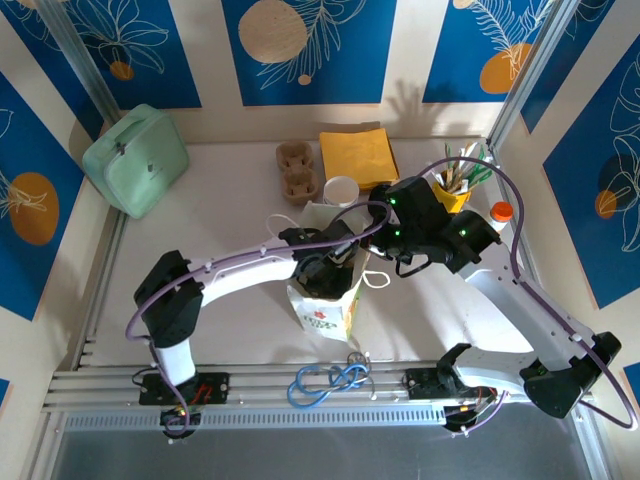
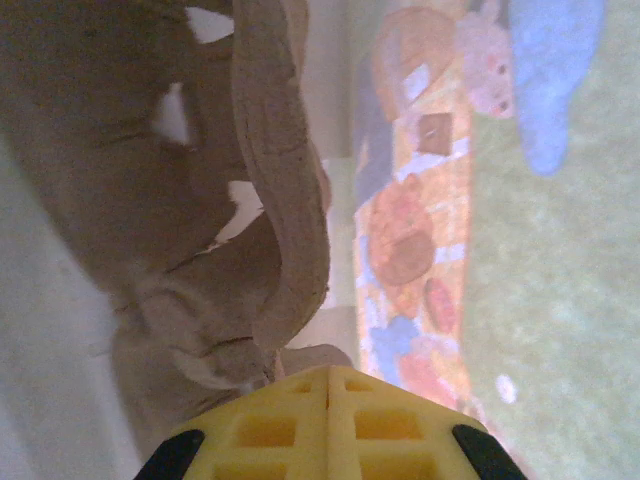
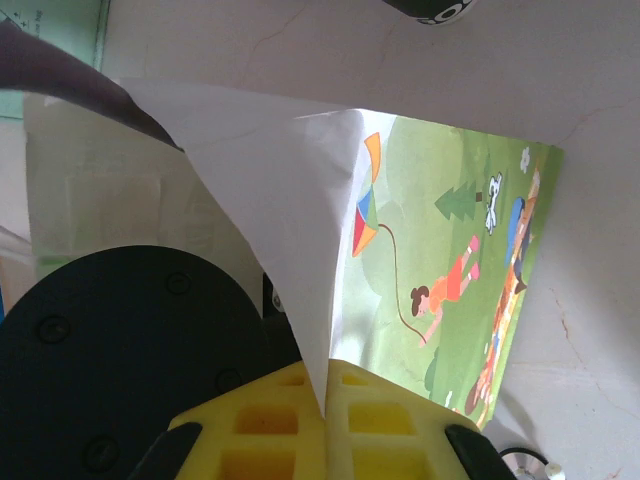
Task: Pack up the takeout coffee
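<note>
A printed paper bag [image 1: 322,312] stands open at the table's middle. My left gripper [image 2: 330,378] is down inside it, shut on the edge of a brown pulp cup carrier [image 2: 190,190]; the bag's printed wall [image 2: 430,230] glows beside it. My right gripper [image 3: 327,388] is shut on the bag's white rim [image 3: 270,180], holding that side up above the printed face [image 3: 450,230]. In the top view the right gripper [image 1: 375,248] sits at the bag's right edge. A white takeout coffee cup [image 1: 341,190] stands behind the bag.
Another pulp carrier [image 1: 297,170] and yellow napkins [image 1: 358,157] lie at the back. A mint lunch bag [image 1: 135,160] sits back left. A yellow utensil cup [image 1: 455,188] and an orange-capped bottle [image 1: 502,213] stand at the right. Blue cable loops [image 1: 325,383] lie on the front rail.
</note>
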Available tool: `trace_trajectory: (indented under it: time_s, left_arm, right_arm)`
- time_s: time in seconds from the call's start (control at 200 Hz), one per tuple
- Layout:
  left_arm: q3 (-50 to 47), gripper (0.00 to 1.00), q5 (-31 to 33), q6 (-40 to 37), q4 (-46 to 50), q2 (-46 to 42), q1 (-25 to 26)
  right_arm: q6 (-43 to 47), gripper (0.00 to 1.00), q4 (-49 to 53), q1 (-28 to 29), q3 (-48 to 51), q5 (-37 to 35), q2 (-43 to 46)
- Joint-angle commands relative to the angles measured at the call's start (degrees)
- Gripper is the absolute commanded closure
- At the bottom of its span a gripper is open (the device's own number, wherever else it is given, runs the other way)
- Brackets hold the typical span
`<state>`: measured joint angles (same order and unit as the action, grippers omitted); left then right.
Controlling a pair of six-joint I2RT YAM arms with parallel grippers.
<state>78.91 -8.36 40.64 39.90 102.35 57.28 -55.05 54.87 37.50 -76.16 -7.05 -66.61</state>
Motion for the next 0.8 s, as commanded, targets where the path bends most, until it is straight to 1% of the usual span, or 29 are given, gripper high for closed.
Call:
trace_trajectory:
  time_s: [0.0, 0.14, 0.475, 0.565, 0.595, 0.695, 0.795]
  left_arm:
    - [-0.61, 0.93, 1.68, 1.00, 5.82, -2.82, 0.38]
    - [-1.19, 0.93, 1.50, 1.19, 3.71, -8.04, 0.47]
    - [-5.43, 0.90, 1.27, 1.81, -6.03, -22.43, 0.38]
    - [-5.66, 0.89, 3.19, 1.13, -6.37, -26.08, 0.30]
    - [-5.66, 0.87, 4.60, 0.88, -6.08, -27.50, 0.29]
    - [-6.49, 0.86, 8.98, -0.58, -6.10, -32.70, 0.29]
    - [-7.75, 0.78, 12.11, -0.95, -7.22, -37.88, 0.29]
  right_arm:
    - [0.80, 1.00, -3.68, -0.01, -3.12, 0.72, 1.36]
    - [1.68, 1.00, -3.61, 0.60, -2.17, 0.31, 1.04]
    - [2.95, 1.00, -4.18, 1.26, -0.75, -0.30, 1.39]
    - [5.12, 1.00, -5.99, 1.18, 0.23, 1.39, 2.14]
    - [5.97, 1.00, -6.98, 1.18, 0.66, 2.33, 2.58]
    - [9.09, 1.00, -10.94, 1.18, 2.42, 5.43, 5.10]
    - [13.12, 1.00, -15.80, 1.18, 5.32, 8.32, 8.29]
